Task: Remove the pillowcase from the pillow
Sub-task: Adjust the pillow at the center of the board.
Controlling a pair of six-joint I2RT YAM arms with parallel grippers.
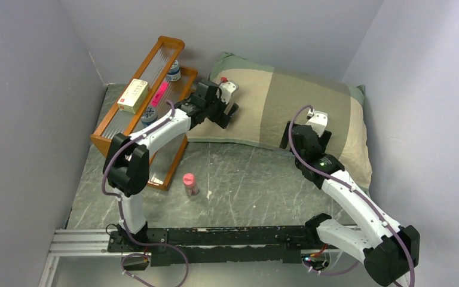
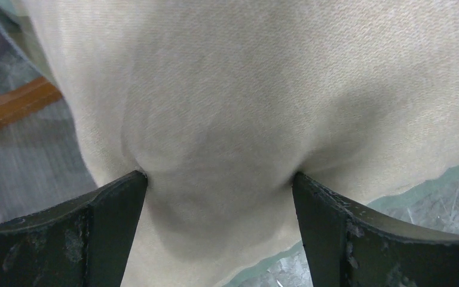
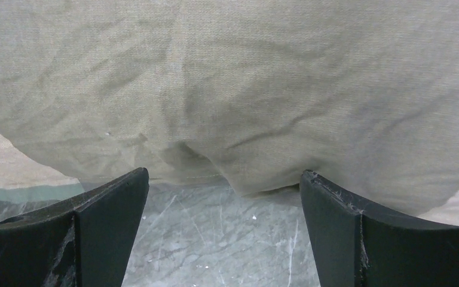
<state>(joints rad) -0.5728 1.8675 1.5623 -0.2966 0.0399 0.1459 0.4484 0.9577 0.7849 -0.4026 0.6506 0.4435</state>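
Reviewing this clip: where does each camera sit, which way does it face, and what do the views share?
Top external: high behind the arm bases, looking down on table, pillowcase, wooden rack, pink bottle; both arms show.
Left wrist: on the left arm, facing beige pillowcase cloth close up; open left jaws show.
Right wrist: on the right arm, facing the pillowcase's near edge and table; open right jaws show.
Shared: all three see the pillowcase; left wrist and top also share the rack.

No legible text; red print on cream box point(image 1: 132, 94) too small to read.
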